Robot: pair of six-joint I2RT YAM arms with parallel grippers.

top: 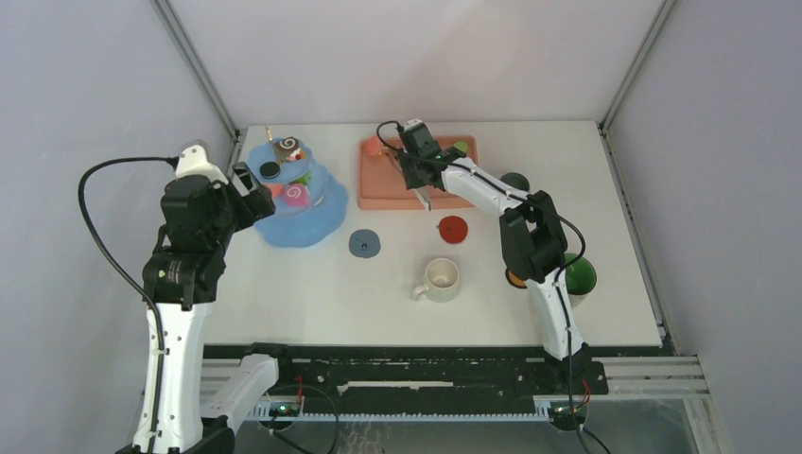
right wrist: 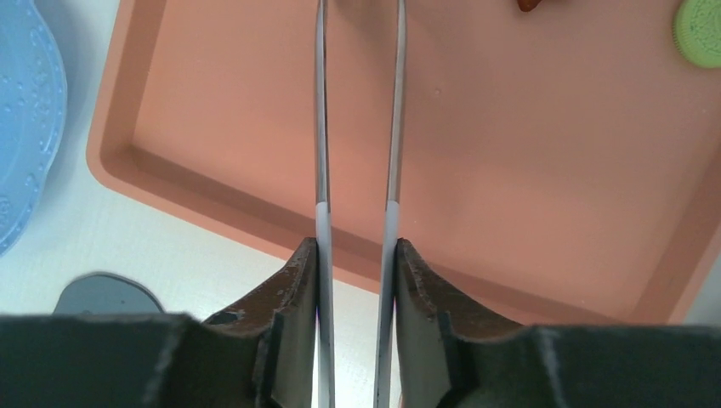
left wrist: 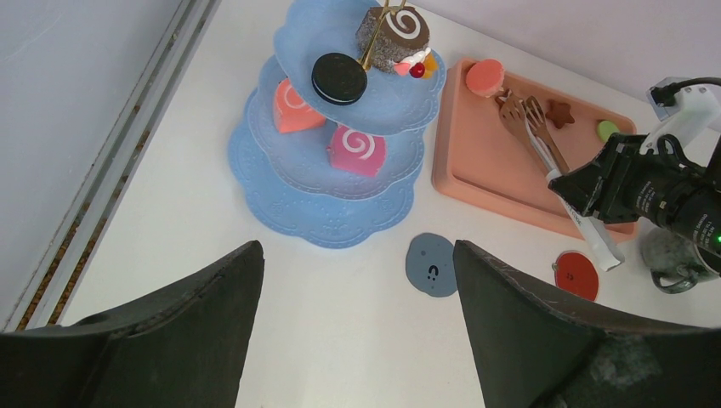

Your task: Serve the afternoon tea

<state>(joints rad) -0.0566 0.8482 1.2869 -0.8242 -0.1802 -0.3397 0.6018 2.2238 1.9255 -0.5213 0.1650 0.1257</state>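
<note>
The blue tiered dessert tower (top: pixel 305 219) (left wrist: pixel 340 217) stands at the back left. It holds a chocolate swirl roll (left wrist: pixel 393 34), a black sandwich cookie (left wrist: pixel 339 78) and two pink swirl rolls (left wrist: pixel 357 149). An orange round pastry (left wrist: pixel 485 76), a brown star (left wrist: pixel 559 112) and a green round one (right wrist: pixel 699 30) lie on the salmon-pink tray (top: pixel 378 197) (right wrist: pixel 527 187). My right gripper (top: pixel 414 175) (right wrist: pixel 357 248) is shut on the thin metal tongs (right wrist: pixel 321 127), whose tips (left wrist: pixel 520 112) reach over the tray. My left gripper (top: pixel 253 189) (left wrist: pixel 357 251) is open and empty beside the tower.
A cream mug (top: pixel 441 279) stands mid-front. A green mug (top: pixel 579 275) stands at the right, a grey mug (left wrist: pixel 672 253) behind my right arm. A blue-grey coaster (top: pixel 363 243), a red coaster (top: pixel 453 228) and an orange one (top: pixel 515 278) lie on the table.
</note>
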